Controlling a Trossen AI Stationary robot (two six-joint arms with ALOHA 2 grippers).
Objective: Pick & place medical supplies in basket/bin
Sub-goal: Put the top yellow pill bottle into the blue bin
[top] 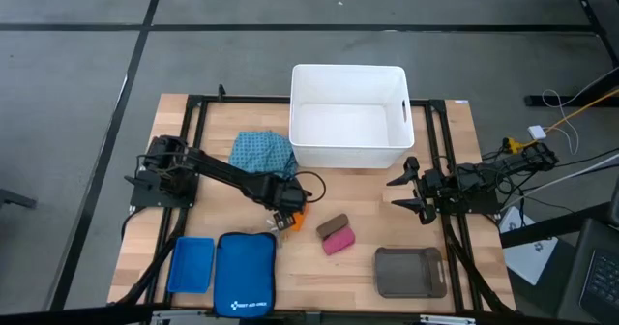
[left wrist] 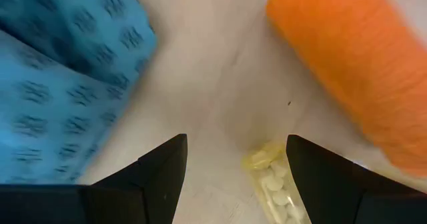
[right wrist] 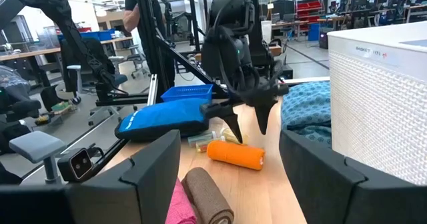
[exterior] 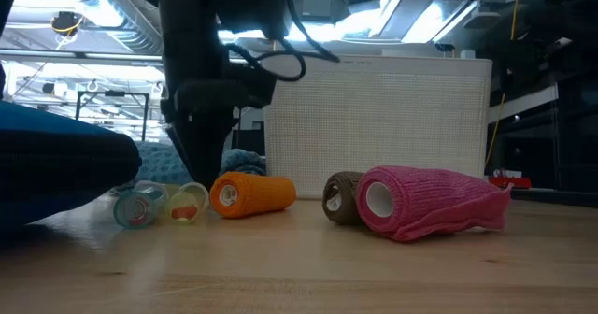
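Observation:
My left gripper (top: 281, 213) (left wrist: 235, 144) is open and points down at the table between the teal patterned cloth bundle (top: 261, 154) (left wrist: 60, 84) and the orange cylinder (top: 296, 212) (left wrist: 340, 57). A small vial of white pills (left wrist: 270, 184) lies on the wood between its fingers, close beside one finger (left wrist: 320, 177). I cannot tell whether they touch. Two vials (exterior: 135, 206) (exterior: 187, 202) lie beside the orange cylinder (exterior: 252, 192). The pink block (top: 339, 241) (exterior: 420, 202) lies against a brown roll (top: 332, 225). The white bin (top: 348, 117) stands at the far edge. My right gripper (top: 410, 192) (right wrist: 230, 177) waits open, right of the bin.
A large blue zip pouch (top: 244, 272) and a blue tray (top: 191, 264) lie at the near edge on the left. A grey tray (top: 411, 272) lies near right. Bare wood shows between the pink block and my right gripper. A person (right wrist: 143, 24) stands in the room beyond.

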